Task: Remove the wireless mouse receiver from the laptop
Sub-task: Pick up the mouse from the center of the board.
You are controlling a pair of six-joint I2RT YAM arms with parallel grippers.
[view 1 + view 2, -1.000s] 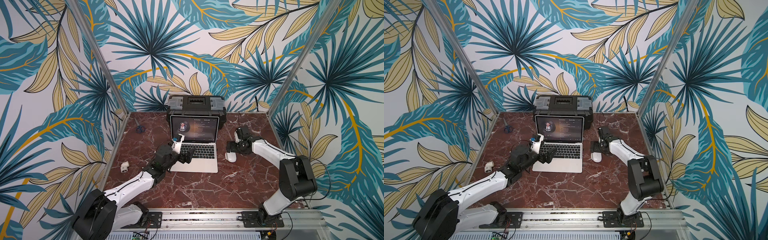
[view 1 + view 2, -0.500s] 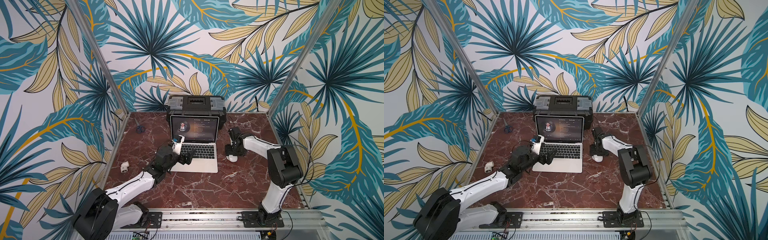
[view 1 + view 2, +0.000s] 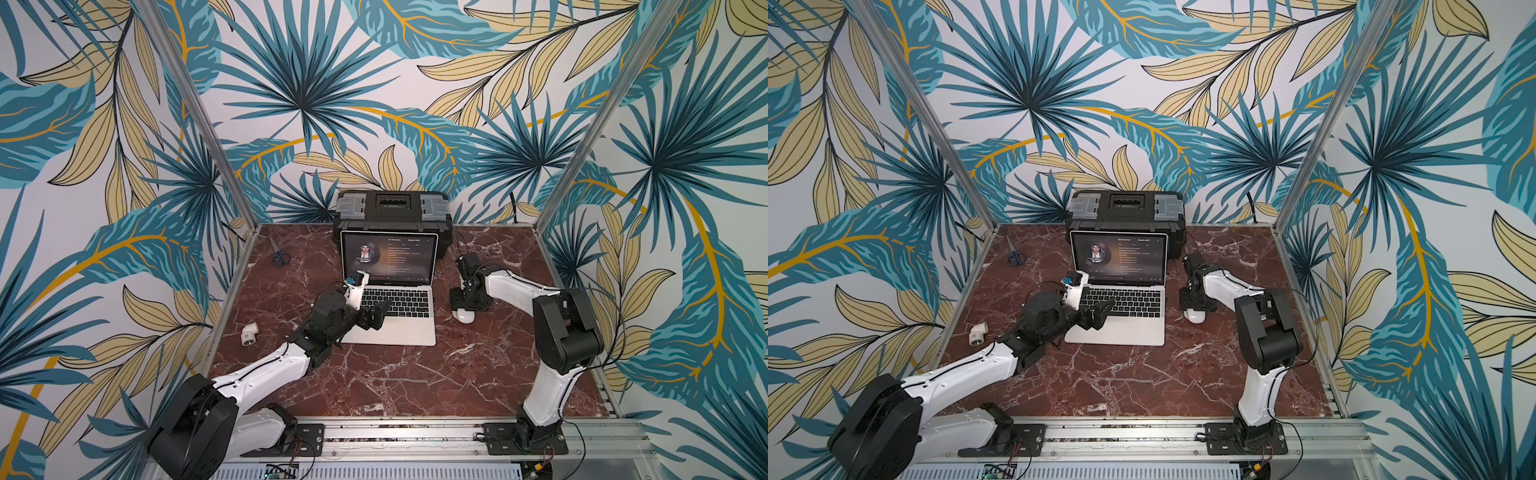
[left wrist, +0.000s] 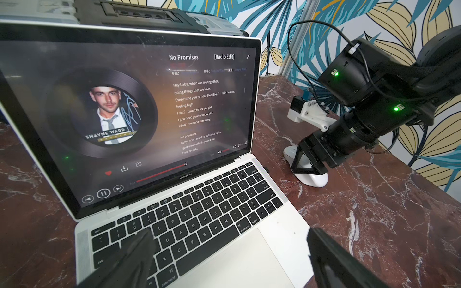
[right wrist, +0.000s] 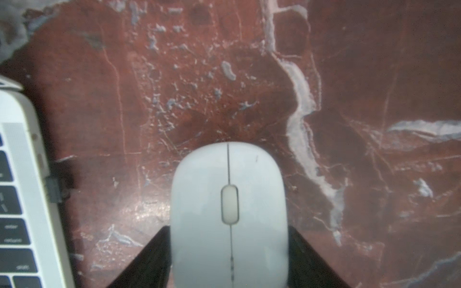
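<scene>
The slim silver laptop (image 3: 392,332) stands open on the red-brown marble desk (image 3: 395,382). Its small black receiver stub (image 5: 53,187) is plugged into the side edge facing the white oval wireless mouse (image 3: 463,316). The right pincer (image 5: 229,232) is partly closed, its 2 black fingers (image 5: 154,256) pressed against both flanks of that mouse, which rests on the desk. The left pincer (image 4: 232,254) hangs spread wide over the keyboard and trackpad, holding nothing.
</scene>
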